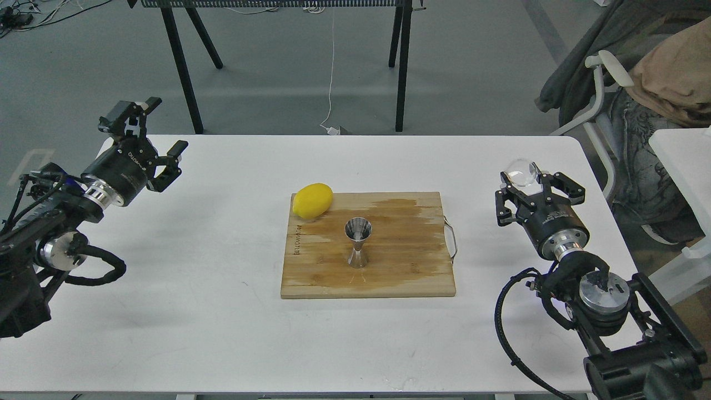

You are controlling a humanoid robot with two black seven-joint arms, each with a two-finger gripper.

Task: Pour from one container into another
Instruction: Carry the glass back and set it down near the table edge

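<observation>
The steel jigger [358, 242] stands upright at the middle of the wooden cutting board [405, 278]. The clear glass cup [522, 171] is far off to the right, at the tip of my right gripper [533, 178], close against its left finger. I cannot tell whether that gripper's fingers are closed on the cup. I cannot tell whether the cup rests on the table. My left gripper [166, 125] hangs open and empty over the table's far left corner.
A yellow lemon [313, 200] lies on the board's back left corner. A wet stain darkens the board's back right. The board has a wire handle [452, 239] on its right side. A chair with clothes [655, 83] stands beyond the white table [222, 333].
</observation>
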